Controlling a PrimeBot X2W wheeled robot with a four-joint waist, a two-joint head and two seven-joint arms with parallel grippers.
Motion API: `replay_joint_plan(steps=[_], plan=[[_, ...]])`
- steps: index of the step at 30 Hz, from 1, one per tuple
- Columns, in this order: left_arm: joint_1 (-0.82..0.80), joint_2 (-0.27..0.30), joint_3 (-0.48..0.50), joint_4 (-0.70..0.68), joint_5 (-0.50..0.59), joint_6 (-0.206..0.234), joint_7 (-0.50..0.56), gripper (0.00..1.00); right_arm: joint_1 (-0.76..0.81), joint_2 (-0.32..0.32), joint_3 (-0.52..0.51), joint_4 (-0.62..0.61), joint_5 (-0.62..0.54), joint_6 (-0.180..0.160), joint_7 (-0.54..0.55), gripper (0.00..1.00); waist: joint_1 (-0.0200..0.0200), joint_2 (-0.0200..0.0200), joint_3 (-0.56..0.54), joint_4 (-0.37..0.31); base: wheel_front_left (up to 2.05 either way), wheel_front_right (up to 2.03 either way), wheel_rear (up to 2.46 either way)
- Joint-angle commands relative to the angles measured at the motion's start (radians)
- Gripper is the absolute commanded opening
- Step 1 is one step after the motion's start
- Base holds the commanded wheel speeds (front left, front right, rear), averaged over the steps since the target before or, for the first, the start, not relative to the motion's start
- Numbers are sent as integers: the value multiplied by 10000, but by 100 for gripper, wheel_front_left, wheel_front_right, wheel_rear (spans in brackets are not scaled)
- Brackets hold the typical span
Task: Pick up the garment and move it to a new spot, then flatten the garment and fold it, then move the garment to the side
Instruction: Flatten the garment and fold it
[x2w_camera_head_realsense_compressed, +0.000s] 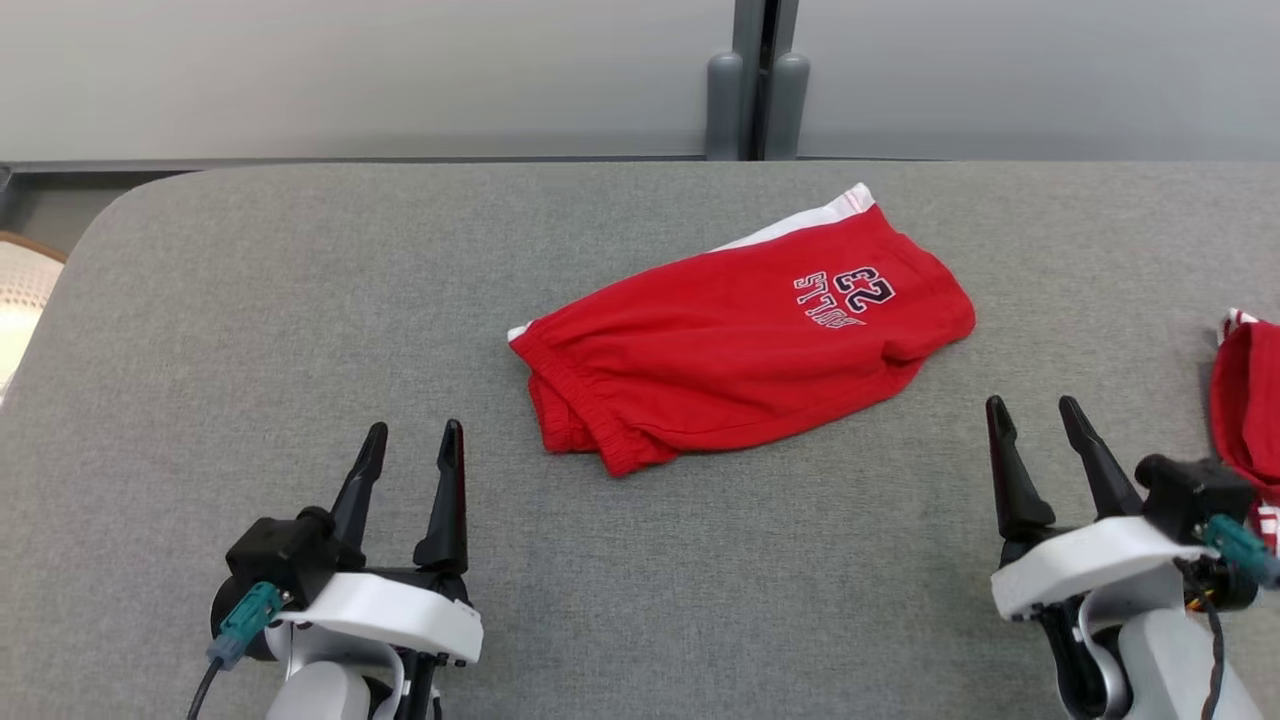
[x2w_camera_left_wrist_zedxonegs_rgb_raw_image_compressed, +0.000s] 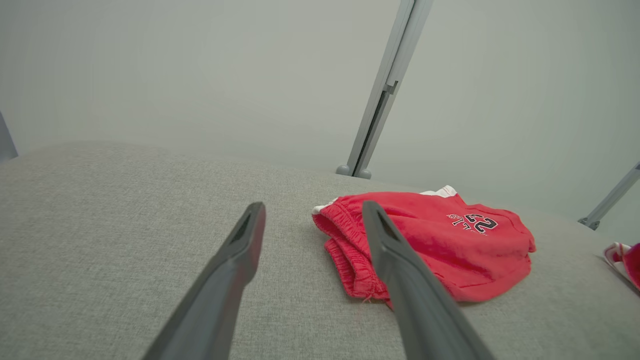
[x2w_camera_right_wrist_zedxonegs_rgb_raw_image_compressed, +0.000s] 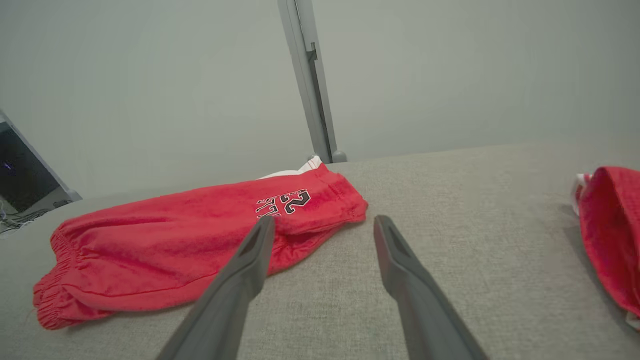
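Head view: red shorts (x2w_camera_head_realsense_compressed: 740, 340) lie in the middle of the grey surface (x2w_camera_head_realsense_compressed: 250, 300), a bit bunched, waistband (x2w_camera_head_realsense_compressed: 555, 400) toward the left. The left jaws and right jaws are both spread wide, hold nothing, and sit apart from the shorts. The shorts look soft, light and floppy, so they will likely droop when lifted. The thick waistband is probably a good place to grab. Another red cloth (x2w_camera_head_realsense_compressed: 1245, 400) at the right edge may be more clothing; it is cut off.
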Motion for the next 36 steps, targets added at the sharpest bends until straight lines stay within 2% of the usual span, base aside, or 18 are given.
replay_joint_plan(steps=[1,9,14,24,30,35,36], plan=[[-171,34,-20,-66,102,40,-44,100,-190,-12,-54,32,181,-19,105,100,0,0,226,222,0,0,0],[-555,34,-640,-206,-4,192,-44,100,-1557,325,-1201,720,2073,-12,1748,100,0,0,1102,1120,0,0,0],[-714,31,-1015,-340,-207,291,-44,100,-2333,359,-2253,1412,2378,-12,2512,100,0,0,1518,1639,0,0,0],[-937,27,-1592,-433,-545,457,-44,100,-3529,587,-4205,3133,1596,-9,3888,100,0,0,1866,2245,0,0,0],[-1131,33,-1797,-514,-692,531,-44,100,-4278,627,-4728,3764,833,-9,4549,100,0,0,2077,2537,0,0,0],[-1274,30,-1917,-470,-756,546,-44,100,-4952,497,-5036,4210,106,-10,4693,100,0,0,2215,2679,0,0,0],[-1276,30,-1931,-474,-771,550,-44,100,-5067,460,-5051,4298,-48,-10,4691,93,0,0,2236,2695,0,0,0]])
